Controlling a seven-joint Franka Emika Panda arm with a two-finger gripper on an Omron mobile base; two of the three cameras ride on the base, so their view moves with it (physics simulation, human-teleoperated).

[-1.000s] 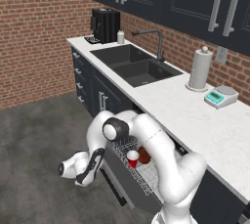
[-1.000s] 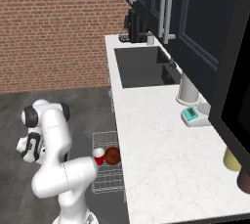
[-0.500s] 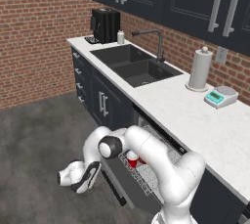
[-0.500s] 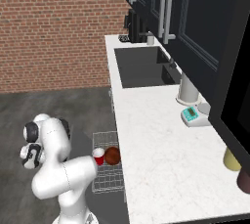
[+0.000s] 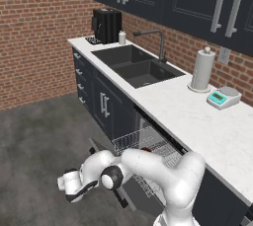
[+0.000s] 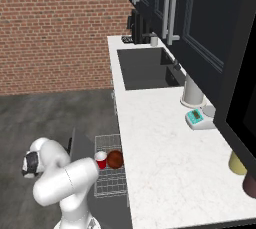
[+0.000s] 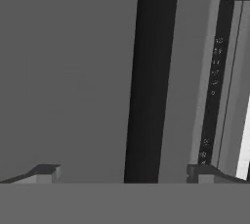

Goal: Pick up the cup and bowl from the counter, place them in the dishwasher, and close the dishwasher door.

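The red cup and the dark reddish-brown bowl sit side by side in the silver wire rack, which is pulled out of the dishwasher under the counter. A sliver of the bowl peeks from behind my arm. The dishwasher door hangs open and low; its dark edge shows beside my forearm. My gripper is down near the floor, left of the door's outer edge. In the hand view the gripper is open and empty, with the fingertips close to a flat grey panel.
A sink, coffee machine, paper-towel roll and teal scale stand on the counter. A yellow jar stands at its near end. Dark cabinets with bar handles flank the dishwasher. Grey floor spreads to the left.
My arm has folded lower: elbow and hand sank toward the floor next to the open door. Cup, bowl and rack have stayed put.
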